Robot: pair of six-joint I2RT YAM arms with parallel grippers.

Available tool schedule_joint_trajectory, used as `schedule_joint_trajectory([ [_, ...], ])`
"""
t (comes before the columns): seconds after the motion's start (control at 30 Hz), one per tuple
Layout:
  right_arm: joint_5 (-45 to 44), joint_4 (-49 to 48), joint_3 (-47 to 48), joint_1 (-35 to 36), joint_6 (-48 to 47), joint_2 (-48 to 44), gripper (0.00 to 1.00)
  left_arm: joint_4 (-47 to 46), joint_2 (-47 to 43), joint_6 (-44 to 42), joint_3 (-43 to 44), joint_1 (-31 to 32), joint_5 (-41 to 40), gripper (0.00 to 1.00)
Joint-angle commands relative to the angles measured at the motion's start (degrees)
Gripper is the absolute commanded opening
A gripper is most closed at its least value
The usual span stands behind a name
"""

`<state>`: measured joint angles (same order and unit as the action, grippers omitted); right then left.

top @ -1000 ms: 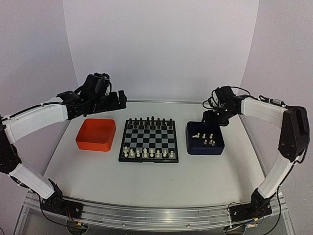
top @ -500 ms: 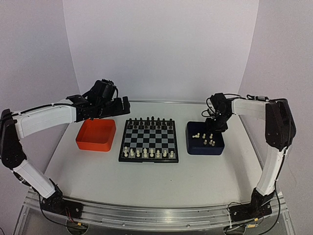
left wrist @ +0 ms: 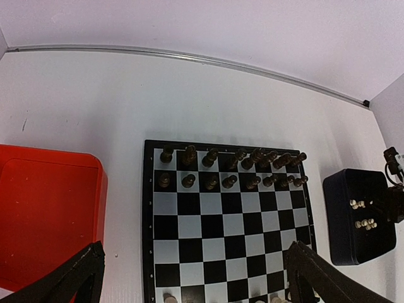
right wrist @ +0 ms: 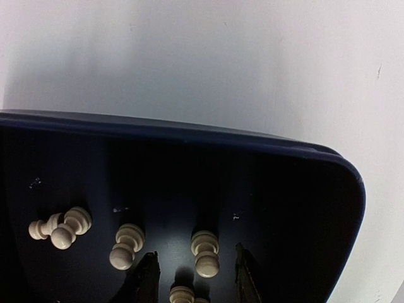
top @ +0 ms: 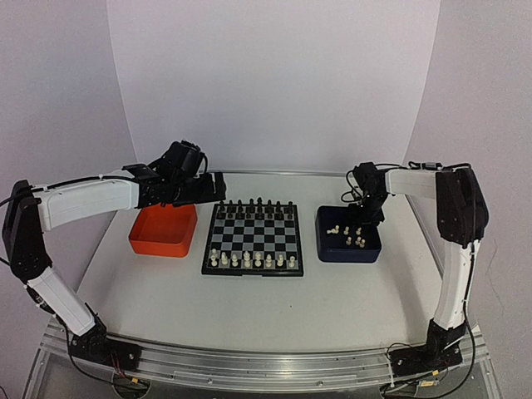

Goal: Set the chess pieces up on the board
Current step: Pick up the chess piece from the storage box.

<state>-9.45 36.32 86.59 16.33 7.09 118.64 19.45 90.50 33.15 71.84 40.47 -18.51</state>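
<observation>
The board (top: 253, 237) lies mid-table, black chessmen (top: 253, 206) on its far rows and cream-white chess pieces (top: 248, 260) along its near rows. More white pieces (top: 354, 237) lie in the dark blue tray (top: 321, 241). My right gripper (top: 363, 218) is open just above the tray's far part. In the right wrist view its fingertips (right wrist: 148, 278) straddle one white pawn (right wrist: 207, 252) without touching it; other pawns (right wrist: 126, 246) lie beside it. My left gripper (top: 212, 184) is wide open and empty, high over the board's far left corner. The board (left wrist: 227, 227) shows below the left gripper (left wrist: 192, 297).
An orange tray (top: 163, 245) sits left of the board and shows no pieces; it also shows in the left wrist view (left wrist: 44, 221). The blue tray (left wrist: 360, 246) sits right of the board. A metal strip (left wrist: 189, 58) marks the table's far edge.
My left arm has come down a little over the board's far left corner. My right gripper has come down to the blue tray's far part.
</observation>
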Motion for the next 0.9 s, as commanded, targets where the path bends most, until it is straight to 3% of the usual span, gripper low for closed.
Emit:
schedule_joint_trajectory([
  [0.0,-1.98,0.94,0.3,-0.35,-0.46,1.23,0.37,-0.59,0.61,0.6,2.69,-0.3,0.71,1.0],
  [0.07,-2.61,0.86,0.01,-0.34,-0.63,1.09,0.34,-0.81,0.76,0.49,2.71,-0.3,1.05,1.0],
  [0.2,-2.94,0.86,0.49,-0.36,-0.77,0.73,0.17,-0.92,1.55,0.06,3.38,-0.3,1.31,1.0],
  [0.47,-2.45,1.05,1.46,-0.38,-2.83,-0.05,0.0,-1.01,2.19,-0.59,3.55,-0.39,1.96,1.0],
  [0.87,-0.94,1.28,-1.35,0.04,-4.29,-13.98,0.0,-0.84,2.11,-0.73,3.13,-0.76,2.28,1.0],
])
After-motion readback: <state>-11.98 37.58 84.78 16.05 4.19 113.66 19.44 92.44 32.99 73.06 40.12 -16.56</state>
